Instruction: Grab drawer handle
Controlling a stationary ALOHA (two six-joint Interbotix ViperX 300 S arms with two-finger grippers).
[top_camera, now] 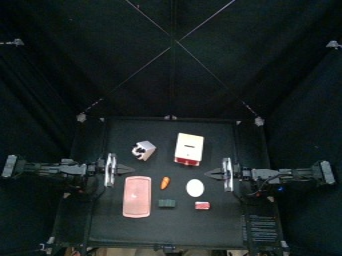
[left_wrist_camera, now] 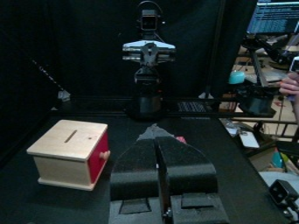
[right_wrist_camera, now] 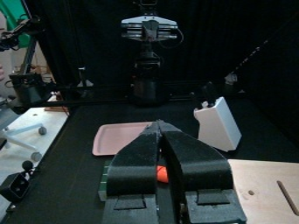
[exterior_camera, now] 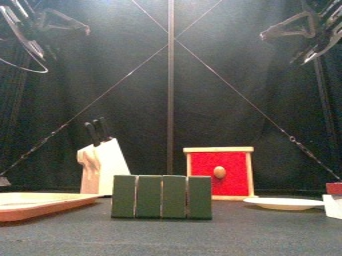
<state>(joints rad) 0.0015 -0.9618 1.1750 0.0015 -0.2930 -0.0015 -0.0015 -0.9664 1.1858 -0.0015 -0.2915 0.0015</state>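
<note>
The cream-and-red cabinet [top_camera: 189, 149] stands at the back middle of the table, its red front [exterior_camera: 218, 172] facing the table's front edge. The drawer handle [exterior_camera: 219, 172] is a small round knob at the middle of that front, and it shows as a tiny bump [left_wrist_camera: 105, 157] in the left wrist view. My left gripper [top_camera: 110, 170] rests at the table's left edge, shut and empty [left_wrist_camera: 158, 133], well apart from the cabinet. My right gripper [top_camera: 227, 175] rests at the right edge, its jaws [right_wrist_camera: 163, 128] together with nothing in them.
A white-and-grey block [top_camera: 144, 151] stands left of the cabinet. Nearer the front lie a pink tray [top_camera: 136, 196], an orange piece [top_camera: 164, 183], a white plate [top_camera: 195, 187], a dark green block [top_camera: 167, 202] and a small red item [top_camera: 202, 205]. A person's hand [left_wrist_camera: 288, 83] shows beyond the curtains.
</note>
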